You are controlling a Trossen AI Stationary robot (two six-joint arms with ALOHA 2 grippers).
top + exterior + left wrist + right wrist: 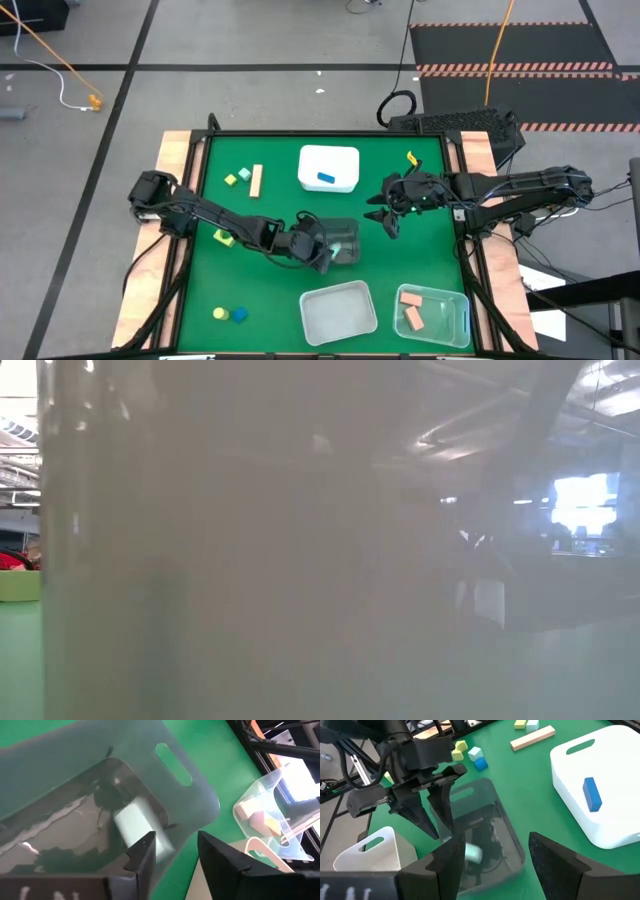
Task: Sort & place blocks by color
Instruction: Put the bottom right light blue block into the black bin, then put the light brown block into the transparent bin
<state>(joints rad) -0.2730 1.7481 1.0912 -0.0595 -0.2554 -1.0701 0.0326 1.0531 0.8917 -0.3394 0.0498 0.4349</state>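
Along the near edge of the green surface (420, 250) sit two tubs: a frosted clear tub (338, 311) near the middle and, toward the right corner, a clear tub (432, 314) holding salmon pink blocks (412, 306). At the near left, a yellow block (220, 313) and a blue block (239, 315) lie just beside each other.

Further in, around the middle of the surface, the left gripper (340, 250) hangs over a smoky dark tub (487, 832). Its fingers (145, 852) are spread apart with nothing between them, and a mint green block (136, 823) lies inside the dark tub just beyond the fingertips, blurred. The tub's wall and its slotted handle flap stand close around the fingers. Another yellow-green block (224, 237) lies beside the left arm's forearm.

The right gripper (385, 217) is to the right of the dark tub, apart from it, fingers (560, 857) spread wide and holding nothing.

Toward the far edge stands a white tub (329, 168) standing open side up, with a blue bar (591, 794) lying inside. At far left are a plain wooden bar (256, 181), a yellow-green block (231, 180) and a mint block (243, 174). A yellow tag is attached to the right arm.

The low view is filled by a milky blur.
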